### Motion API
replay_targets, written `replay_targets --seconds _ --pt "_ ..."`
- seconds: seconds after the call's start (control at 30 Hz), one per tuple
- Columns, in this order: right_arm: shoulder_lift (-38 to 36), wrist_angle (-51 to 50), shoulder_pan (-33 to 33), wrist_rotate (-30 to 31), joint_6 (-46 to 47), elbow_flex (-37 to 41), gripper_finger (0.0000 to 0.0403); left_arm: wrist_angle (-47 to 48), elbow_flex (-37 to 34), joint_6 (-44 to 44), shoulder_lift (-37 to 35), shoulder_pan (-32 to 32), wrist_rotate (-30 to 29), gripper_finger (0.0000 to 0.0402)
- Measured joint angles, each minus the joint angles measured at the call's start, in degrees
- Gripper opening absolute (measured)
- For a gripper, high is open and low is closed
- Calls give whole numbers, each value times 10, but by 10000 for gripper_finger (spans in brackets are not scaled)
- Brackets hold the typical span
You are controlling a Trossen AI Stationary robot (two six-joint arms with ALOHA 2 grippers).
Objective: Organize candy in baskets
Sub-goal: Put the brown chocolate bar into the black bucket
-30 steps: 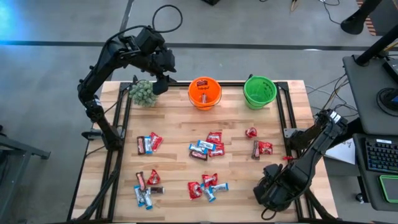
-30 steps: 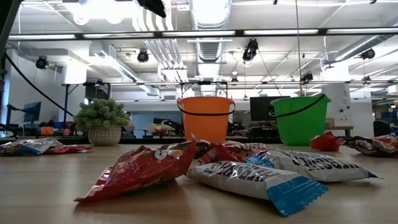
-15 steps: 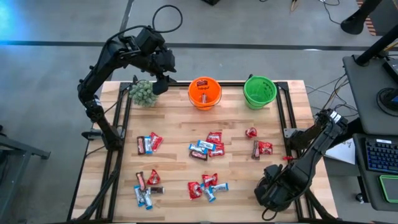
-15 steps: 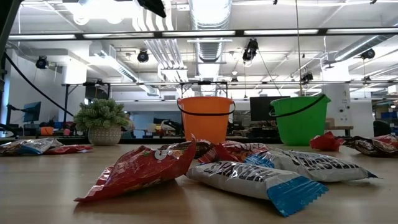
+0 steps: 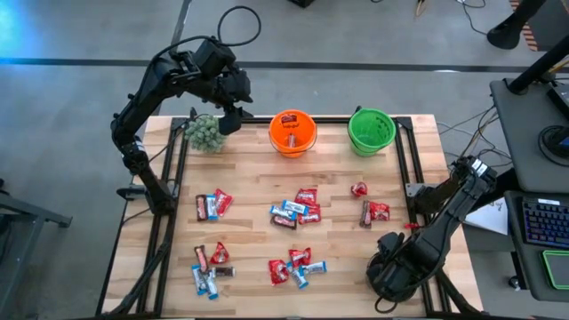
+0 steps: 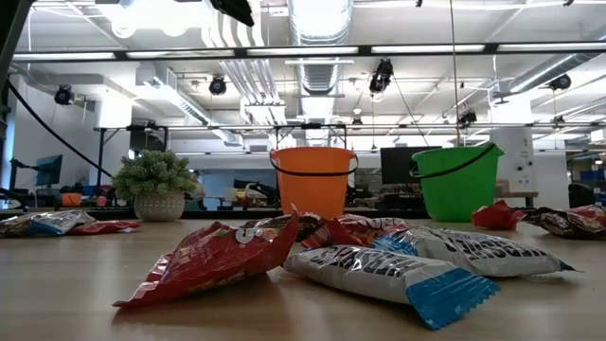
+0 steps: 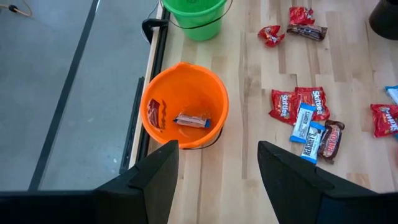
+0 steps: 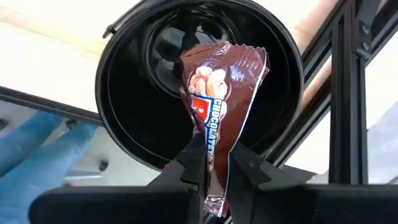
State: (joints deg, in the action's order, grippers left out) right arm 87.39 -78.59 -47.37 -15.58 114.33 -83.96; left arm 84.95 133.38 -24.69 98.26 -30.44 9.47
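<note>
My right gripper [image 8: 214,168] hangs over the table's near right corner [image 5: 391,267], shut on a dark brown candy packet [image 8: 219,87] above the black bowl [image 8: 124,56]. My left gripper [image 7: 217,180] is open and holds nothing. It sits high over the far edge [image 5: 229,120], between the plant and the orange pail [image 7: 186,112]. Two candies [image 7: 193,119] lie in the orange pail. The green pail [image 5: 371,131] stands to its right. Red, blue-and-white and brown candies [image 5: 296,212] lie in loose groups on the table. My right gripper pinches one end of the brown packet [image 8: 213,152] between its two fingers, which point steeply down. The rest of the packet sticks out past the fingertips, over the black bowl's opening. It is lifted clear of the table.
A fuzzy green plant [image 5: 204,133] stands at the far left corner. Candy groups lie at the left [image 5: 213,204], near left [image 5: 210,267], near middle [image 5: 295,265] and right [image 5: 373,212]. Black frame rails [image 5: 402,169] border the table's sides.
</note>
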Motion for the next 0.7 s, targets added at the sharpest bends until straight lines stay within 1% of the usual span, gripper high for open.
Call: replay_targets --seconds 0.13,0.6,0.7 --pt "0 10 0 -30 -10 0 34 0 0 -1 0 0 0 201" --pt "0 16 0 -39 -15 3 34 -1 0 -3 0 0 -1 201" --pt "0 30 0 -39 -20 9 34 -1 0 -5 0 0 -1 201"
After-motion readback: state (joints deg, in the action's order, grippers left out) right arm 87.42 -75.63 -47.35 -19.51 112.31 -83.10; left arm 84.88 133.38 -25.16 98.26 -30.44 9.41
